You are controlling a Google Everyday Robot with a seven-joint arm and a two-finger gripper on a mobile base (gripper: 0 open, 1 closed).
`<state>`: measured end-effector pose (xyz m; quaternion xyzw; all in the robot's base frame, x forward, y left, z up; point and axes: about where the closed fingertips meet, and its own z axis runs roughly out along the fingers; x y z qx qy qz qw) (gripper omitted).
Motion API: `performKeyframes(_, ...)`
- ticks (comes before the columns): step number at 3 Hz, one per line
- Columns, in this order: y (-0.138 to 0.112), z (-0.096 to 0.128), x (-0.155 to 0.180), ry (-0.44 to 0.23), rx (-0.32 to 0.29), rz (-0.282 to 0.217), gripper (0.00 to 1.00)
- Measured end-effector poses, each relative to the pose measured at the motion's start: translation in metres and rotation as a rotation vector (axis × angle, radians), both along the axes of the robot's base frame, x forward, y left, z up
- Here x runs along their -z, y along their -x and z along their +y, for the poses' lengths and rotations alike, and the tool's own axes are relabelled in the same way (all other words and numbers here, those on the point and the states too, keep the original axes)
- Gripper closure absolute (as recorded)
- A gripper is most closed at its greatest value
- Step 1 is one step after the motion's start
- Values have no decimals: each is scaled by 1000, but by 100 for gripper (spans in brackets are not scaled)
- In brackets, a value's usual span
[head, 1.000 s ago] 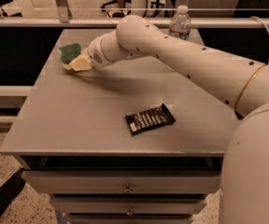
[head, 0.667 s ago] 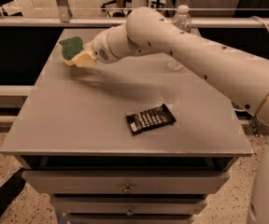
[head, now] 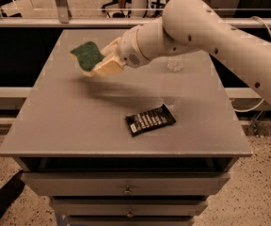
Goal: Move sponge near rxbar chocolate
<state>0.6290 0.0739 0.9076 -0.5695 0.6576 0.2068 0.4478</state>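
Note:
The sponge [head: 88, 55], dark green on top with pale yellow foam beneath, is held up off the grey table [head: 69, 126], over its left-middle part. My gripper [head: 105, 62] is shut on the sponge and carries it in the air. The rxbar chocolate [head: 150, 119], a dark wrapper with white lettering, lies flat on the table, right of centre and nearer the front edge. The sponge is up and to the left of the bar, well apart from it.
A clear plastic water bottle [head: 175, 64] stands at the back right of the table, mostly hidden by my arm [head: 211, 27]. Drawers [head: 126, 189] sit below the tabletop. A railing and chairs are behind the table.
The gripper has lifted the sponge from the table's back left and moved it right and toward the front, closer to the bar. The bar has not moved.

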Motion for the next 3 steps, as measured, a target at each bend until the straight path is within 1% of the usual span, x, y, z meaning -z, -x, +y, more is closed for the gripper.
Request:
performKeyframes(1,30,-38,6,90,-88,2,100)
performKeyframes(2,49,-80,21,157,-126,46,100)
performKeyframes(3,57,-122,37,205,-121,99,100)
